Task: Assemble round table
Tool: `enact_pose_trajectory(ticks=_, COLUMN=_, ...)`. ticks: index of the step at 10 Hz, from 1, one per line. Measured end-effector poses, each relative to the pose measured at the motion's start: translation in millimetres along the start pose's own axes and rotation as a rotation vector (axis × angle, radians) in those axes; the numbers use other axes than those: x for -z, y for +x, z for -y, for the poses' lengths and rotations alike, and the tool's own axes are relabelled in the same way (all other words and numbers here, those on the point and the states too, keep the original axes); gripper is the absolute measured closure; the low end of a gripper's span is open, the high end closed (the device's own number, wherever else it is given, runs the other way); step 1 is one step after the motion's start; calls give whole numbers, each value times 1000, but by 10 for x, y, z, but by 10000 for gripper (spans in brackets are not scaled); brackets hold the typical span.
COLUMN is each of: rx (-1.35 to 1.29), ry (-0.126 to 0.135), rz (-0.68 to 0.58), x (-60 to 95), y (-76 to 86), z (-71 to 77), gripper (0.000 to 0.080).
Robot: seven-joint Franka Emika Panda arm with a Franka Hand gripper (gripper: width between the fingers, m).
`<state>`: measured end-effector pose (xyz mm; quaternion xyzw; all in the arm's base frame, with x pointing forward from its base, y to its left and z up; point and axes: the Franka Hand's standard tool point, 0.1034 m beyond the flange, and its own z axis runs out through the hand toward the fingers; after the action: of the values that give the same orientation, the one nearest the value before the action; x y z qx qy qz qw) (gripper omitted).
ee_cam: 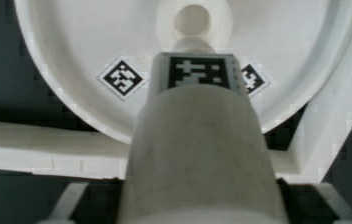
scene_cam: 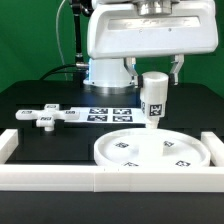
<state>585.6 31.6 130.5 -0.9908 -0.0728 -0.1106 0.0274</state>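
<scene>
While the hand is clamped on the short white plastic cylindrical leg, upright over the middle of the large rimmed white round disc, it looks light, stiff and slick, so best gripped squarely at its upper end.

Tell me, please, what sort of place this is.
Probably a robotics lab bench: a robot arm over a black table, a marker board of square tags, and a white tagged disc and leg behind a rail.

In the wrist view the blurred leg hides part of the round disc; whether the gripper clamps it or its foot touches the disc is unclear.
</scene>
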Motion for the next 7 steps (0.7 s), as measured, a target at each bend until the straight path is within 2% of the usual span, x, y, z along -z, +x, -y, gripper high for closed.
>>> enact_pose_trajectory(ticks=3, rx=19, ry=-7, rz=-36, x=-60, y=-5, z=68, gripper=390)
enact_pose_trajectory(ticks=7, rx=39, ry=-17, rz=-59, x=-200, y=-76, z=61, gripper=390)
